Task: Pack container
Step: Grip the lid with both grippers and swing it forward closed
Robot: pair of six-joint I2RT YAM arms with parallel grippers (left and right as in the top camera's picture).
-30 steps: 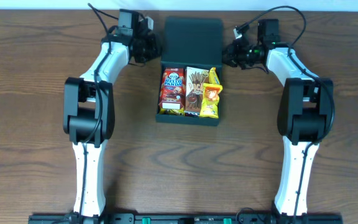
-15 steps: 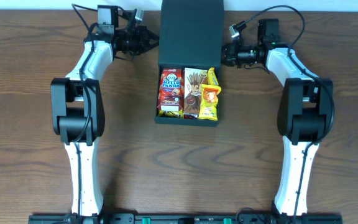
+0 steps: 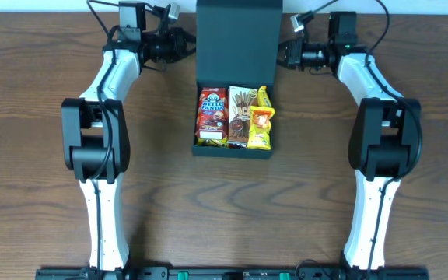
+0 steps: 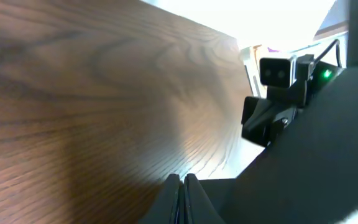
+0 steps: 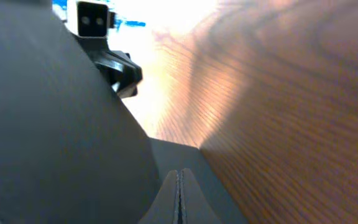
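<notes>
Since at least four snack packets already lie in the container (image 3: 233,151), a red packet (image 3: 212,117) at the left, a brown packet (image 3: 239,117) in the middle and two yellow packets (image 3: 260,128) at the right, the filling looks finished and the step in hand appears to be closing the lid (image 3: 238,35). The container sits in the middle of the tabletop (image 3: 45,194) toward its far edge, and the lid stands raised at the container's far side rather than lying flat. The left arm (image 3: 119,74) and the right arm (image 3: 364,74) both reach to the far end, bent inward, so that their jaws flank the lid at its left and right edges. Each wrist view shows its fingers (image 4: 173,202) pressed together with nothing between them, so both pairs of jaws are closed and empty; the right fingers (image 5: 171,199) point along a dark surface that is probably the lid. Whether the tips actually touch the lid cannot be told. The next move probably calls for both arms to tip the lid toward the near side evenly, lowering it over the packets without pushing the container out of place.
</notes>
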